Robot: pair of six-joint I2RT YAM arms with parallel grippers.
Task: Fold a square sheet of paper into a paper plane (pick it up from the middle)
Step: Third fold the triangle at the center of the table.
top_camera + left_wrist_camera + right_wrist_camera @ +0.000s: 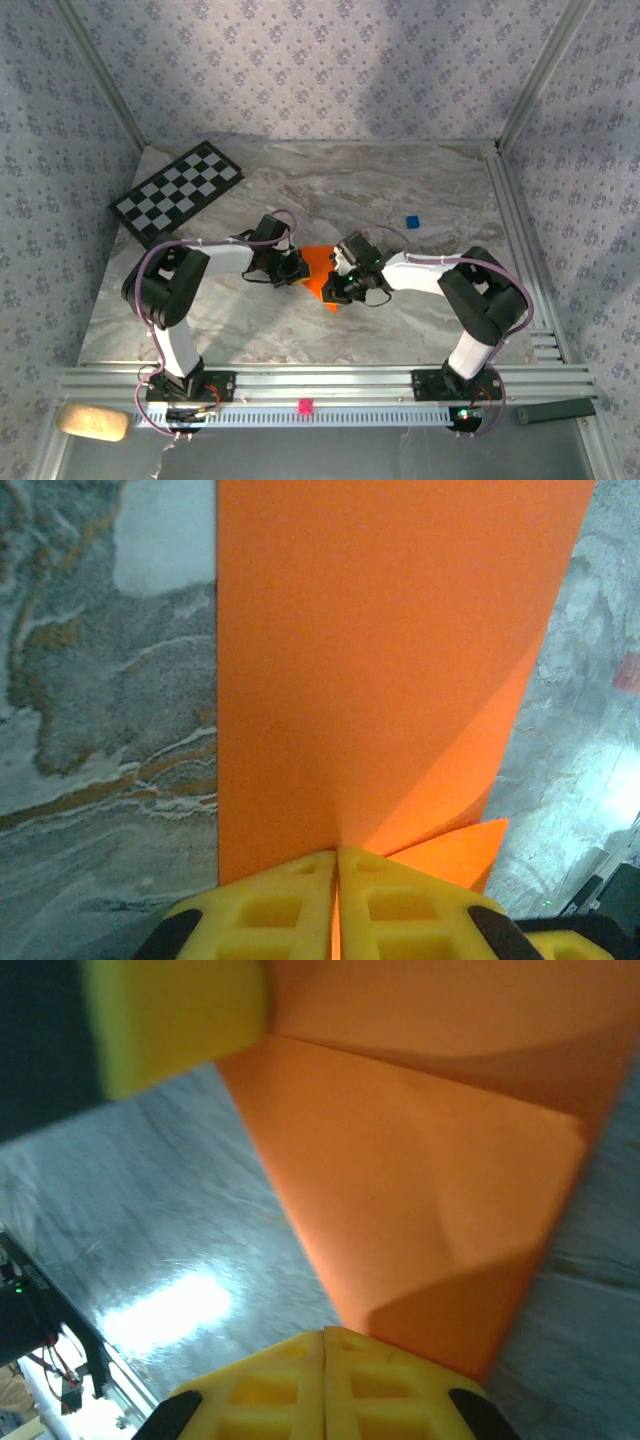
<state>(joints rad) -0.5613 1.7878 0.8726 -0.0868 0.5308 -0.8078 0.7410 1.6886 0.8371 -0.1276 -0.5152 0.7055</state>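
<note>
Two yellow fingers [290,900] sit at the bottom of the left wrist view, pressed flat against each other. A thin sliver of orange shows in the seam between them, so the left gripper [336,868] is clamped on the near edge of the orange sheet [380,660]. From there the paper runs away from the lens as a long flat panel with a straight left edge, lying over the grey marbled table [100,680]. A small pointed flap sticks out at its lower right beside the fingers.

In the right wrist view the right gripper [323,1348] also has its jaws closed tight, with no gap between them. A corner of the sheet [420,1180] reaches the fingertips, but I cannot tell whether it is pinched or only passes under them. Here the paper shows overlapping layers with slanting creases — it is partly folded, not flat. A blurred yellow block [170,1020] meets its upper edge.

From above, the sheet [318,265] lies near the middle of the table [420,180], between the left gripper [293,268] and the right gripper [336,290], both arms bent inward toward it. A checkerboard [177,192] lies at the far left corner, and a tiny blue cube [412,222] sits well apart — beyond the right arm.
</note>
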